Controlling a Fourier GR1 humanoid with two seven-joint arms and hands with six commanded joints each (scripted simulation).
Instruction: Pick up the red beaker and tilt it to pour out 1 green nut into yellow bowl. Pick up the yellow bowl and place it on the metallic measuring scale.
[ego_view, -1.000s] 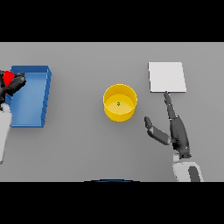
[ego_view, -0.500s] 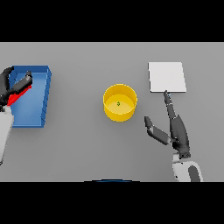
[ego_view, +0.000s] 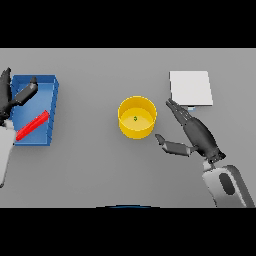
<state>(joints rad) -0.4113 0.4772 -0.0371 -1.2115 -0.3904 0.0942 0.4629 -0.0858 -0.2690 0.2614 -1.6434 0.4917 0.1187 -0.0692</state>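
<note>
Red beaker (ego_view: 33, 125) lies on its side, slanted, inside the blue tray (ego_view: 52, 111) at the table's left. Left hand (ego_view: 14, 98) is above the tray with fingers spread, apart from the beaker. Yellow bowl (ego_view: 137, 117) stands mid-table with one green nut (ego_view: 135, 119) inside. Right hand (ego_view: 192, 134) is just beside the bowl's right, fingers straight, thumb extended, holding nothing. Metallic measuring scale (ego_view: 190, 88) sits beyond it.
</note>
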